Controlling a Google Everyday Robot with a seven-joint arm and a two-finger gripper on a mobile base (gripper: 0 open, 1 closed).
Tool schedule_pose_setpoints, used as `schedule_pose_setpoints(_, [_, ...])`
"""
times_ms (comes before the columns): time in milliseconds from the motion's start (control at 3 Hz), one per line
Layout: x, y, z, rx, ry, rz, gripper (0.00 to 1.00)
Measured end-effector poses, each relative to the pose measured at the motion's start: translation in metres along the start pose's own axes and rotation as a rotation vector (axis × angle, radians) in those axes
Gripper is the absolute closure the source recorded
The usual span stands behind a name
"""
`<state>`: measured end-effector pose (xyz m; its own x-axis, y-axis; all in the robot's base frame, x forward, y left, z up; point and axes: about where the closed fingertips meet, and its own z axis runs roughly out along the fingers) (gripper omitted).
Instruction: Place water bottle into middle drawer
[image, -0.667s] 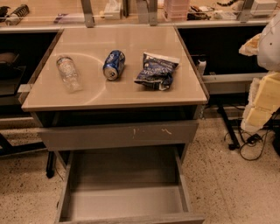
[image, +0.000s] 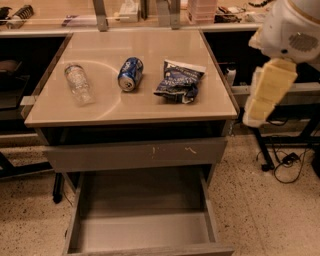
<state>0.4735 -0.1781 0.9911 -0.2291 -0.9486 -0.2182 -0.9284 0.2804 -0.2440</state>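
The gripper (image: 256, 111), seen as the cream part below the white arm (image: 292, 30), has been brought nearer to the table (image: 150, 55). A moment earlier it was held further out to the right of the table's right edge at about the same height. Now it has been drawn in, so that its lower end is seen just beside the table's right front corner. The arm above it has likewise been shifted toward the table's right side, and more of it is shown. Whether the gripper is level with the table's edge or nearer the camera cannot be told.
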Motion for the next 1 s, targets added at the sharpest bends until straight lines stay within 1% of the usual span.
schedule_pose_setpoints(333, [-0.071,-0.028,0.004,0.038,-0.029,-0.069,0.0])
schedule_pose_setpoints(667, [-0.071,-0.029,0.003,0.042,-0.032,-0.069,0.0])
schedule_pose_setpoints(1000, [-0.099,-0.043,0.013,0.05,-0.099,-0.05,0.0])
